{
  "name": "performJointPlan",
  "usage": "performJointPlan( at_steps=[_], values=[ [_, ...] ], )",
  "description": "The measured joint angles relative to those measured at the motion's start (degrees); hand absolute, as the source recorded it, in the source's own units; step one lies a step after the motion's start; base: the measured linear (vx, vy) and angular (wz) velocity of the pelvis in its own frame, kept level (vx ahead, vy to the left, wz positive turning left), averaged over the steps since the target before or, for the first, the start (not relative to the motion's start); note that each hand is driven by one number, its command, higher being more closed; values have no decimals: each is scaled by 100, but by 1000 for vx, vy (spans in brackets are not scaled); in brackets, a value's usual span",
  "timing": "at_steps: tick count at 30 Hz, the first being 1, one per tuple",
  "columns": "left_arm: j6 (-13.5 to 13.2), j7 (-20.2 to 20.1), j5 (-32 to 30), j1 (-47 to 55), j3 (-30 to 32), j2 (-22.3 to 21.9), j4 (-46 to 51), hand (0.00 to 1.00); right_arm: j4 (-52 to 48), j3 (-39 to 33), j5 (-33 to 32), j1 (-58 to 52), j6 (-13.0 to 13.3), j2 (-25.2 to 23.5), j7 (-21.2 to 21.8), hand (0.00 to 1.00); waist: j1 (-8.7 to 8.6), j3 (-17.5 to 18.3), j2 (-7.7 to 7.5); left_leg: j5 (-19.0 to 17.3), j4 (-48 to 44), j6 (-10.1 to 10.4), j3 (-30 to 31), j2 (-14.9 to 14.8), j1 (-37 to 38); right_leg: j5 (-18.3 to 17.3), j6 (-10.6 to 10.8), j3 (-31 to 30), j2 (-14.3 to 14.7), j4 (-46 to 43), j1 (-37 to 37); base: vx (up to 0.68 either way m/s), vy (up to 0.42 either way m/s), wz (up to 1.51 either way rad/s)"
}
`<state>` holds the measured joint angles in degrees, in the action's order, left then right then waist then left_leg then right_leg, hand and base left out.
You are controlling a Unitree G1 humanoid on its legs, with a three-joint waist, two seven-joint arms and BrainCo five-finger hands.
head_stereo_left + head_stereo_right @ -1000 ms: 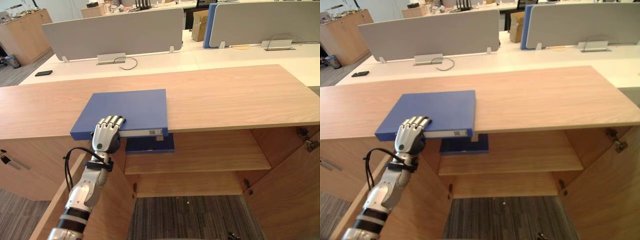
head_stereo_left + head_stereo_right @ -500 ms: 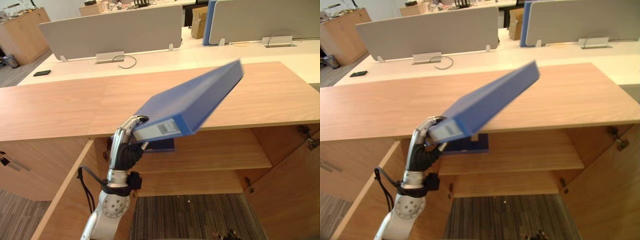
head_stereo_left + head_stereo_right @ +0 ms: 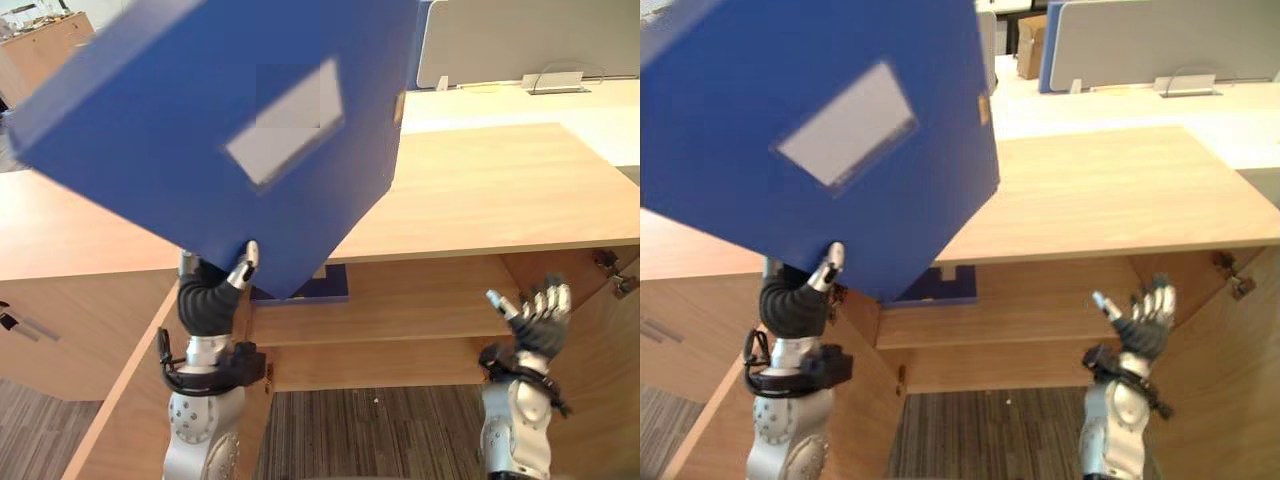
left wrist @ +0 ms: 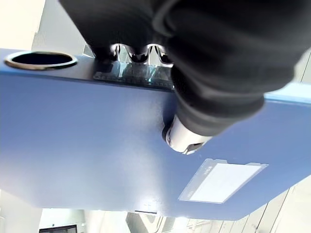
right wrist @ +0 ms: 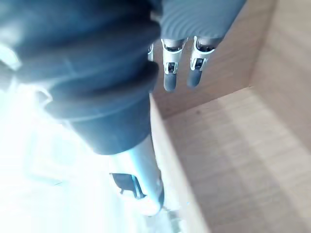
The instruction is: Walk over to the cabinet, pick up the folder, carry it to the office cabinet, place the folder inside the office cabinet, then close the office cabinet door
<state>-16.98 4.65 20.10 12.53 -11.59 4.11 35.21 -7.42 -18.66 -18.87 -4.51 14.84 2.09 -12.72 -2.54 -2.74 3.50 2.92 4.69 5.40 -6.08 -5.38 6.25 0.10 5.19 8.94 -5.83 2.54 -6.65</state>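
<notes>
A big blue folder (image 3: pixel 210 130) with a white label is held up close in front of me, its flat face toward me and tilted. My left hand (image 3: pixel 212 298) is shut on its lower edge, thumb (image 4: pixel 187 138) pressed on the face and fingers (image 4: pixel 138 53) hooked over the spine. My right hand (image 3: pixel 537 318) is raised, open and spread, in front of the right half of the open wooden cabinet (image 3: pixel 480 190). In the right wrist view its fingers (image 5: pixel 182 73) are straight, pointing at a wooden panel (image 5: pixel 243 145).
A second dark blue folder (image 3: pixel 322 288) lies on the cabinet's upper shelf (image 3: pixel 420 320). Both cabinet doors stand open, one at the left (image 3: pixel 120 400), one at the right (image 3: pixel 600 380). Grey desk dividers (image 3: pixel 520 40) rise behind the top. Grey carpet (image 3: pixel 370 430) lies below.
My left hand has lifted the folder off the cabinet top and swung it up close to my head. My right hand has risen into view, open.
</notes>
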Motion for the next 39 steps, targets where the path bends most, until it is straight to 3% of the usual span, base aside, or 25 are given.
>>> performJointPlan(
  at_steps=[4, 13, 26, 33, 39],
  values=[
    [102, -128, 123, -2, 77, -26, -1, 100, -489, 25, -27, 371, 64, 154, 95, 0, 18, -7, -13, 10, 2, -6, 2, 2, 10, -1, 1, 1, -6, -30, 0, -9, 4, 0],
    [252, -456, 350, -5, -95, 71, -133, 100, -563, 729, -913, 1971, 107, 1503, 690, 0, 55, -9, -21, 97, 24, -18, 38, 13, -7, -1, 3, 26, -16, -127, 52, -23, 7, 2],
    [357, -632, 557, 6, -438, 176, -579, 100, 692, 2102, -1593, 3389, -131, 2244, 1381, 0, 151, 67, -129, 187, 53, -21, 68, 26, -42, 14, 1, 31, -17, -205, 128, -7, 3, 0],
    [343, -607, 696, 20, -454, 170, -898, 100, 1395, 3205, -1875, 4240, -323, 2593, 1802, 0, 195, 71, -128, 276, 56, -21, 106, 28, -126, 74, -16, 47, -15, -195, 179, -16, 4, 3],
    [244, -593, 811, 246, -508, 291, -905, 100, 1730, 4520, -2490, 4944, -529, 3411, 2235, 0, 273, 74, -127, 324, 59, -19, 110, 15, -137, 122, -44, 57, -3, -169, 177, -11, 3, 0]
  ],
)
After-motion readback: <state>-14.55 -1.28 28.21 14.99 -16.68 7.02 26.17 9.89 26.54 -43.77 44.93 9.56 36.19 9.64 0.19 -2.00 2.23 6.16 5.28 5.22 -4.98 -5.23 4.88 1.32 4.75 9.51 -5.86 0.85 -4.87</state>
